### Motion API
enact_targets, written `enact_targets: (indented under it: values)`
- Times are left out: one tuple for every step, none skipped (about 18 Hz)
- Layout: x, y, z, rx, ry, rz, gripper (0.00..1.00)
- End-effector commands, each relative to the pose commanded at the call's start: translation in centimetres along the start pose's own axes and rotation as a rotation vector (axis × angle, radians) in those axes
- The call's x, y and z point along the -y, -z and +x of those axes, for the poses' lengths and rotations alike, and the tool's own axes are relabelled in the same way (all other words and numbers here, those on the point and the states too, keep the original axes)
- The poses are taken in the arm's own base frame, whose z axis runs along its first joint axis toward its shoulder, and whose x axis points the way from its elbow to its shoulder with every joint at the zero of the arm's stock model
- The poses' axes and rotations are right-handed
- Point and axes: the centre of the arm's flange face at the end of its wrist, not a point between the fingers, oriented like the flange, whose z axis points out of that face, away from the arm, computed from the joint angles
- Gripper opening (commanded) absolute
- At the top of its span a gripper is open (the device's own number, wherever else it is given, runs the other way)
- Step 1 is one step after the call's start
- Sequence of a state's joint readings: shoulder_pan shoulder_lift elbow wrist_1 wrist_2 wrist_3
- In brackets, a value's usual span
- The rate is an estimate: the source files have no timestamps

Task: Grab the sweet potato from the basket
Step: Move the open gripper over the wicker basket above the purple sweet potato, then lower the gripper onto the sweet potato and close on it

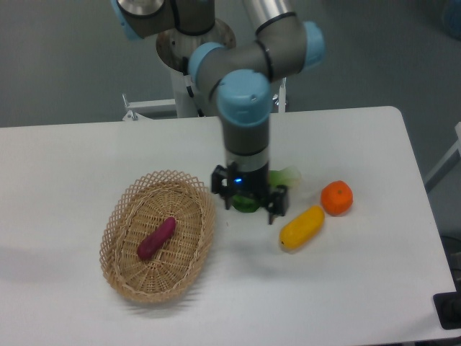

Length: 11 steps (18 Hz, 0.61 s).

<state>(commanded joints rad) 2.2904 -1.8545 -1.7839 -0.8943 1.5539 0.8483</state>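
Note:
The sweet potato (157, 238), slim and dark purple-red, lies diagonally in the middle of the light tan wicker basket (122, 277) at the left of the table. My gripper (248, 202) hangs open just right of the basket's rim, above the green vegetable, with nothing between its fingers. It is well clear of the sweet potato, to that tuber's upper right.
A green leafy vegetable (281, 175) lies mostly hidden behind the gripper. A yellow oblong fruit (302, 227) and a round orange (336, 197) sit to the right. The robot's base (194, 86) stands at the back edge of the white table (72, 158).

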Motion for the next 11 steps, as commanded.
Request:
enact_targets:
  values:
    - [0.4, -0.5, 0.8, -0.011, -0.012, -0.004, 1.0]
    - [1.0, -1.3, 1.8, -0.024, -0.033, -0.011, 1.0]
    - [1.7, -1.9, 2.8, -0.033, -0.054, -0.017, 1.0]
    - [2.3, -2.8, 3.8, -0.046, -0.073, -0.026, 1.0]
    - [2.9, -3.3, 4.6, -0.054, -0.09, -0.029, 1.0]
    - [3.3, -3.9, 5.4, -0.063, -0.104, -0.035, 1.0]
    - [3.7, -4.3, 6.4, -0.072, -0.12, -0.04, 1.0]
    - [3.8, -4.8, 7.3, -0.082, -0.134, -0.048, 1.0]
    - [3.7, -5.2, 7.8, -0.089, -0.138, -0.054, 1.0]
    - [3.4, -6.0, 8.5, -0.102, -0.144, -0.066, 1.0]
    - [3.4, -6.7, 8.8, -0.109, -0.147, -0.073, 1.0]
